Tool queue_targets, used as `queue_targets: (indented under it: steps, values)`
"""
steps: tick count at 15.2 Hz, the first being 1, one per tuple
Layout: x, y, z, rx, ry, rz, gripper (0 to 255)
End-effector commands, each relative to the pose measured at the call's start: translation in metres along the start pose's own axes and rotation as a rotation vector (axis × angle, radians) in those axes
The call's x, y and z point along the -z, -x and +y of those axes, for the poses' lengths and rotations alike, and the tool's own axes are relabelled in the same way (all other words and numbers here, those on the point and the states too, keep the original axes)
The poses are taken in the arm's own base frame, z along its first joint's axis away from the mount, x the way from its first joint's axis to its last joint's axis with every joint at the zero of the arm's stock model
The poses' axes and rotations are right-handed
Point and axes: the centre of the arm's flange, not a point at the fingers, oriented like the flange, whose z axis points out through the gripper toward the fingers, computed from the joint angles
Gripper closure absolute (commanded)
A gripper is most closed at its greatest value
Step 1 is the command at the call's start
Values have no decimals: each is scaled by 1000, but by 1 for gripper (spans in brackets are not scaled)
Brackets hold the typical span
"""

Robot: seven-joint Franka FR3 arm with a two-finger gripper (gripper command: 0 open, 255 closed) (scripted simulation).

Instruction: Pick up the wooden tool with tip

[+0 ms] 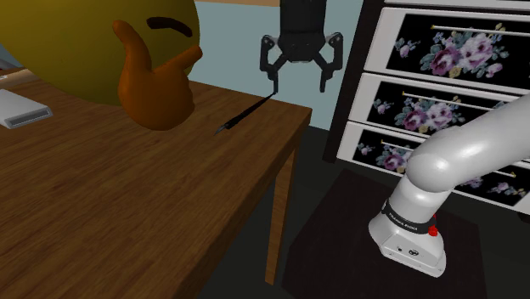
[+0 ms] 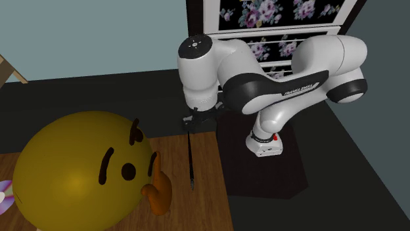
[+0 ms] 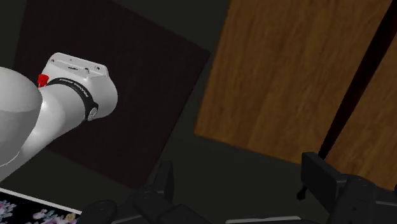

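Note:
The tool is a thin dark stick with a pointed tip. It lies slanted near the wooden table's right corner. My gripper hangs just above the stick's far end, open, fingers wide apart. In the shoulder view that end meets the left finger, and nothing is clasped. From the second exterior view the stick runs from under the gripper toward the table's middle. In the wrist view the stick crosses the tabletop and passes beside one finger; the gripper stands open.
A big yellow face ball and an orange thumb-shaped object sit close beside the stick. A flat white box lies further left. A dresser with floral drawers stands behind the arm. The table edge drops off under the gripper.

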Motion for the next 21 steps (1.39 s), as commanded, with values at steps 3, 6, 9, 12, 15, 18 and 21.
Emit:
queue_targets:
  steps: [3,6,9,12,15,18,21]
  values:
    - [18,24,-46,-213,10,17,0]
    - [31,35,-77,-345,16,29,0]
    - [16,36,-79,-345,16,29,0]
    - [0,37,-80,-345,16,29,0]
    - [-8,37,-81,-346,16,29,0]
    - [-8,37,-81,-346,16,29,255]
    - [-6,34,-83,-345,16,29,255]
